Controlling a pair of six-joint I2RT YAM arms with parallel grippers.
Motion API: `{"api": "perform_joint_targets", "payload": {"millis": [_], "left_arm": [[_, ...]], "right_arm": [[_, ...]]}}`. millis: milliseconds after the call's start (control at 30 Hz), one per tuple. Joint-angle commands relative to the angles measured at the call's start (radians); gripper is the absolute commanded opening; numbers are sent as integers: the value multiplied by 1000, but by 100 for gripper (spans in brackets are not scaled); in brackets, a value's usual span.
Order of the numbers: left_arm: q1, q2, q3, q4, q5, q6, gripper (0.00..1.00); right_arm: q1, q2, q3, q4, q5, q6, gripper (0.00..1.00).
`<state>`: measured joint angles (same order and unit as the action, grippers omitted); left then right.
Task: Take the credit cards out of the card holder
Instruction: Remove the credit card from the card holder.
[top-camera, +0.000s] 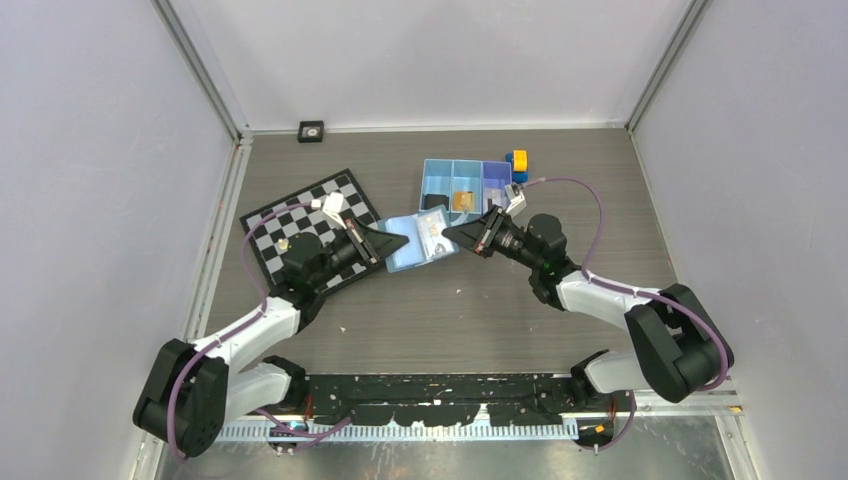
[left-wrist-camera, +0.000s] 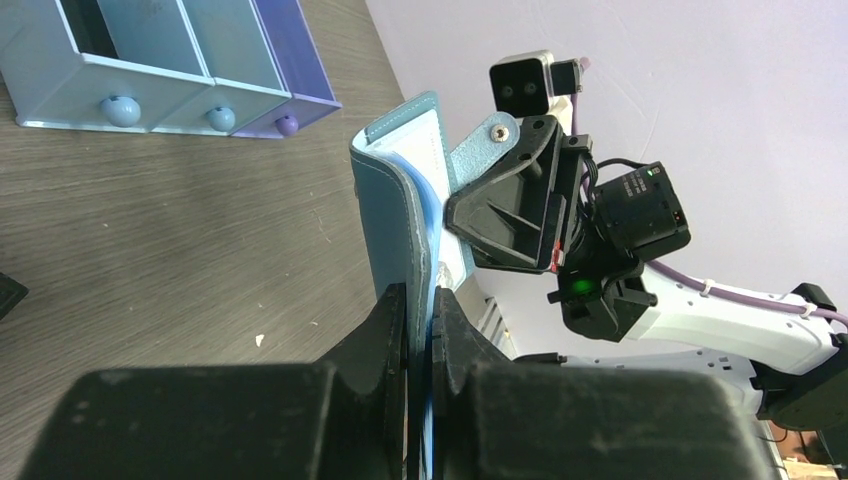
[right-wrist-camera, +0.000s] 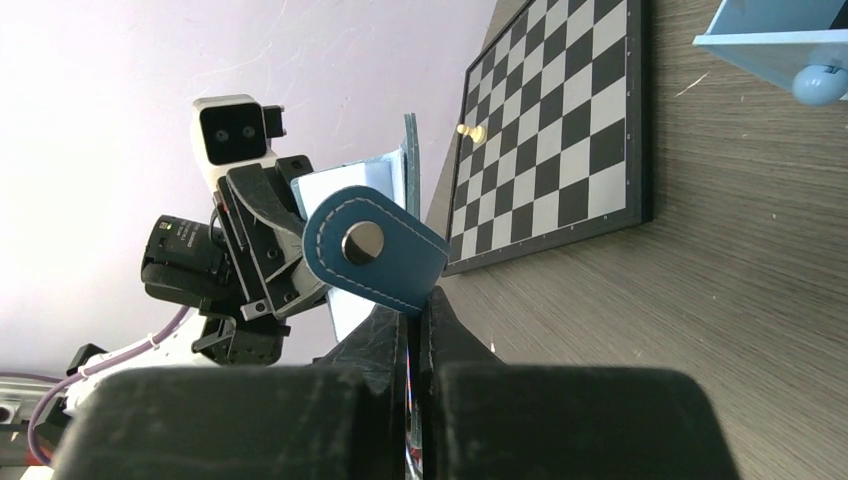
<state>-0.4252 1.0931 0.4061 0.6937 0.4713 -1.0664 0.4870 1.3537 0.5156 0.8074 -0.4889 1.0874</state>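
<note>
The blue card holder (top-camera: 410, 255) is held open above the table between both arms. My left gripper (top-camera: 400, 243) is shut on its left edge, which the left wrist view shows pinched between the jaws (left-wrist-camera: 420, 320) as the holder (left-wrist-camera: 395, 210) rises upright. My right gripper (top-camera: 448, 235) is shut at the holder's right side. A thin card edge (right-wrist-camera: 412, 402) sits between its jaws (right-wrist-camera: 415, 320), just under the holder's snap tab (right-wrist-camera: 375, 250). A tan-brown credit card (top-camera: 463, 200) lies in the middle compartment of the tray.
The three-compartment blue tray (top-camera: 437, 170) stands behind the holder, with yellow-and-blue blocks (top-camera: 518, 163) at its right end. A chessboard (top-camera: 290, 220) lies under the left arm. A small black object (top-camera: 311, 131) sits at the back wall.
</note>
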Motion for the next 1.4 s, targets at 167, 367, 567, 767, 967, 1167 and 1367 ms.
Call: {"api": "perform_joint_targets", "payload": {"millis": [167,367,567,767,967,1167,1367], "left_arm": [[1,-86,79,-356,-192,87,27],[6,-232,89,-597,-429,114,66],[5,-410,0,-473,-434,119,74],[-2,-323,-35,-89,-131,95,59],[-43,-177,9,-12,-44,83,50],[-63,-28,47,-11,-23,60,44],[-61,24,59,-8,-13,33,40]], "right_arm": [[-15,-32,19,21,23,-1,0],[-19,-102,17,-108,91,-68,1],[-19,-150,18,-166,122,-112,0],[-19,-109,26,-118,73,-98,0],[2,-65,31,-46,29,-81,1],[22,-38,20,53,6,-52,0],[22,-38,7,99,0,-20,0]]}}
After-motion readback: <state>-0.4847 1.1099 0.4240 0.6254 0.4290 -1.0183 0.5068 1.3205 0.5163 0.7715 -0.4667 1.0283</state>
